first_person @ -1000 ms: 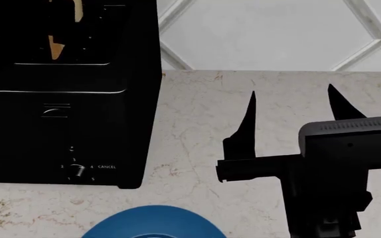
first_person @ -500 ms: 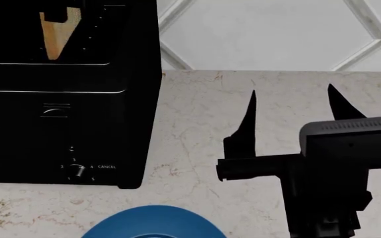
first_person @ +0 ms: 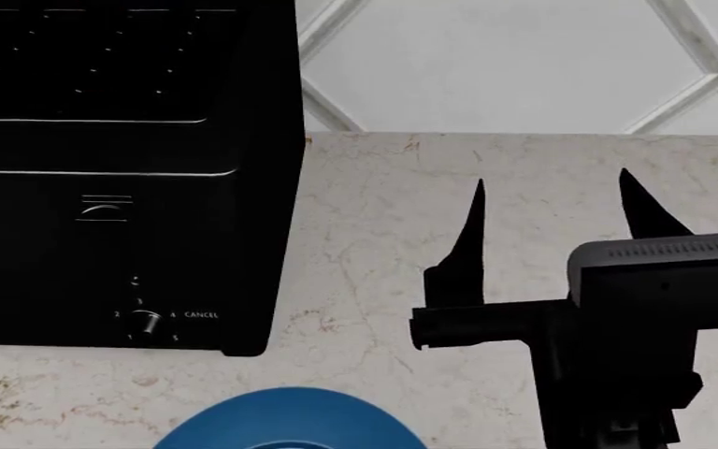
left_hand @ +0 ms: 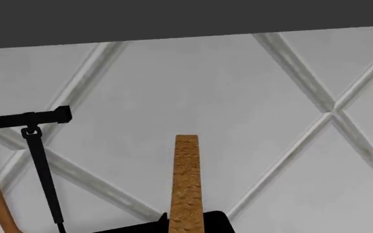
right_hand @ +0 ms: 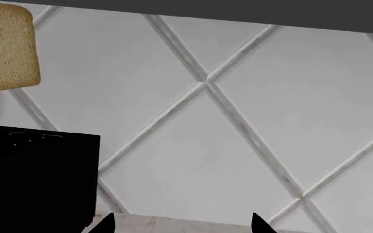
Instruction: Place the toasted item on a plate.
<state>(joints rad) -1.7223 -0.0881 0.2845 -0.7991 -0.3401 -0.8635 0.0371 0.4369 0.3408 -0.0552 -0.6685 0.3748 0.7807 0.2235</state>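
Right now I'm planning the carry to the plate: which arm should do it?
Left. The toasted item hangs clear above the toaster, centred edge-on in the left wrist view, seemingly held by that arm. The right gripper is empty, jaws open, over the counter.

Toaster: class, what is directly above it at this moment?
A bread slice hangs clear above the toaster, with tiled wall behind. The left gripper holding it is barely visible; the head view misses the slice entirely.
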